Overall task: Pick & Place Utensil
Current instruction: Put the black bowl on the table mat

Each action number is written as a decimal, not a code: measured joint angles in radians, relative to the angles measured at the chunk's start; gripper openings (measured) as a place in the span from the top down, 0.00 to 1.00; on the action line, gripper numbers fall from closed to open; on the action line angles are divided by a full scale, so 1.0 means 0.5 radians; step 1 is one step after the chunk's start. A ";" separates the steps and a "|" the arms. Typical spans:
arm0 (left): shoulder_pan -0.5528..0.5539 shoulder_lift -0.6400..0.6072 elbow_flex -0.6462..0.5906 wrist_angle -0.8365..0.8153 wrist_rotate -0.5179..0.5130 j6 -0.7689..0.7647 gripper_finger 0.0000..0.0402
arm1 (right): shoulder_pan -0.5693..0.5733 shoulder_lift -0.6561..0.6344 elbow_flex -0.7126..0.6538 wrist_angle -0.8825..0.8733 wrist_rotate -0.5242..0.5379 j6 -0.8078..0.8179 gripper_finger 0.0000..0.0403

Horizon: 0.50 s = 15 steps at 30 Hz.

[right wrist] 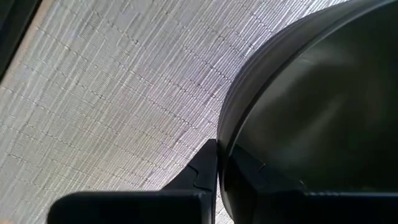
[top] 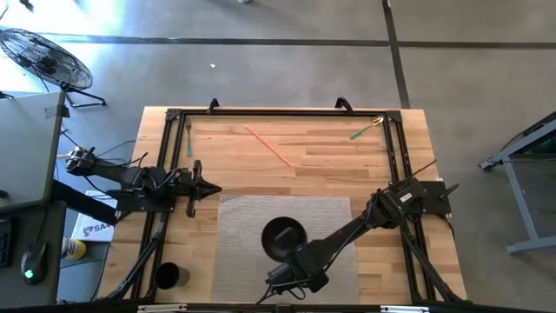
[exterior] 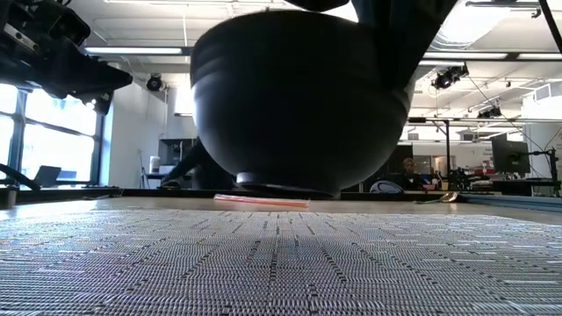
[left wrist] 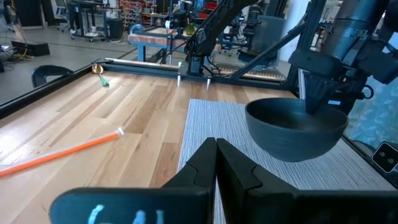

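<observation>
Lying on the bare wood at the table's far side, untouched: orange utensil | green utensil near far right corner | fork at far left | right gripper clamping black bowl rim over woven mat | left gripper hovering shut, empty, at mat's left edge

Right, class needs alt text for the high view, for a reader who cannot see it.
Seen from above, the right gripper is shut on the near rim of a black bowl held above a grey woven mat. The left gripper, shut, waits at the mat's left corner. An orange stick, a fork and a green-handled utensil lie on the wooden table beyond.
</observation>
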State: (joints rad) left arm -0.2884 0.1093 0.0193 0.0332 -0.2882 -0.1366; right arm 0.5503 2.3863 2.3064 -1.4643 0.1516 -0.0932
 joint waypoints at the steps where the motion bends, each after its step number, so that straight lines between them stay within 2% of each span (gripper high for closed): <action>1: 0.000 0.000 0.000 0.000 0.000 0.000 0.98 | 0.000 0.000 -0.018 0.013 -0.001 -0.003 0.97; 6: 0.000 0.000 0.000 0.000 0.000 0.000 0.98 | 0.000 -0.007 -0.081 0.037 0.016 -0.004 0.98; 11: 0.000 -0.001 0.000 -0.001 0.000 0.000 0.98 | 0.000 0.002 -0.222 0.098 0.033 0.007 0.94; 15: 0.000 0.000 0.000 -0.002 0.000 0.000 0.98 | 0.013 0.002 -0.261 0.134 0.124 0.010 0.91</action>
State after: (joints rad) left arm -0.2885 0.1092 0.0193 0.0322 -0.2882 -0.1365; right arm 0.5565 2.3871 2.1761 -1.3974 0.2134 -0.0879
